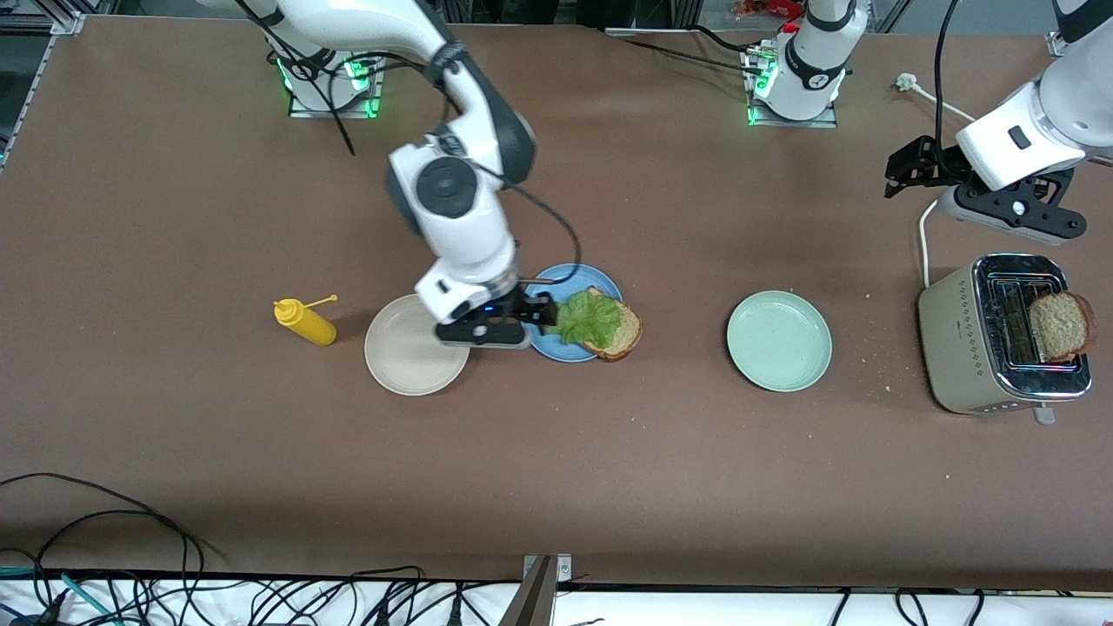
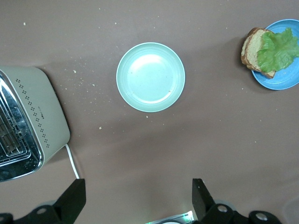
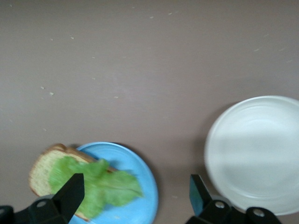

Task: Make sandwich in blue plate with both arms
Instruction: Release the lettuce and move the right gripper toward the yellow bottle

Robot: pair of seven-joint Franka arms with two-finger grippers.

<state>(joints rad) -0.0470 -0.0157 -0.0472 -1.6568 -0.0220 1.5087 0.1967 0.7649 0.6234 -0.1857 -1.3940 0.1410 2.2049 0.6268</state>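
Right end effector (image 1: 546,313) hung unclenched and empty over the blue plate (image 1: 556,348), beside lettuce (image 1: 589,318) on a bread slice (image 1: 619,339) overhanging its rim, likely just released. Left end effector (image 1: 904,167) waited, unclenched, above the toaster (image 1: 965,348) holding the second slice (image 1: 1061,325), presumably next.

Shiny chrome-topped toaster (image 1: 1000,348), glossy blue plate (image 1: 546,345), matt brown table (image 1: 609,452)

blue plate (image 1: 556,346), green lettuce (image 1: 589,318), yellow bottle (image 1: 304,322), dotted beige toaster (image 1: 956,348)
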